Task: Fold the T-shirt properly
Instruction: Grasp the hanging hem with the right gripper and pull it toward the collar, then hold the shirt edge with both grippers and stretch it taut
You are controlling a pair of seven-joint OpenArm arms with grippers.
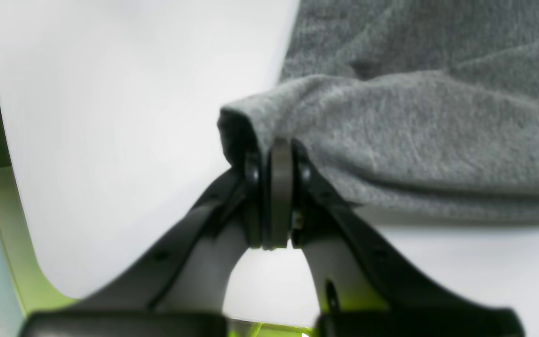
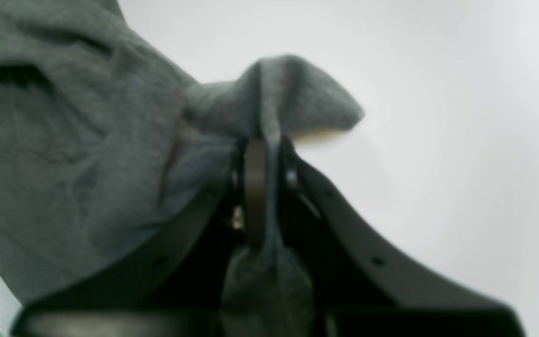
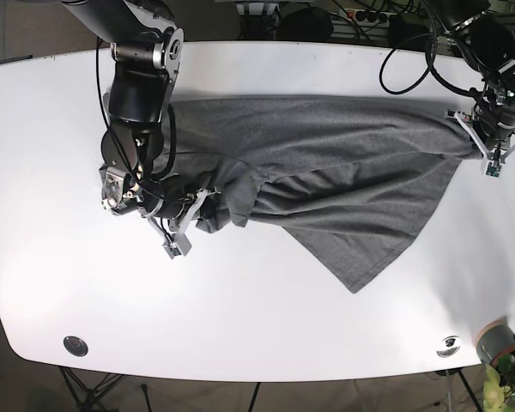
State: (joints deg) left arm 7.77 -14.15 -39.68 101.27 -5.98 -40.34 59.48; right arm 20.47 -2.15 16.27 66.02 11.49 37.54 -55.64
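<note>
A grey T-shirt [image 3: 326,163] lies stretched across the white table [image 3: 257,300], bunched at its left end and hanging to a point toward the front. My left gripper [image 1: 276,154] is shut on a folded edge of the T-shirt [image 1: 414,135] at the shirt's right end, seen in the base view at the table's right side [image 3: 470,124]. My right gripper [image 2: 262,140] is shut on a bunched bit of the T-shirt [image 2: 63,140]; in the base view this gripper [image 3: 202,202] sits at the crumpled left end.
The right arm [image 3: 137,86] reaches over the shirt's left part. Cables [image 3: 412,51] hang from the left arm at the back right. Two round fittings [image 3: 75,345] [image 3: 447,345] sit near the table's front edge. A grey cup [image 3: 498,342] stands off the front right corner.
</note>
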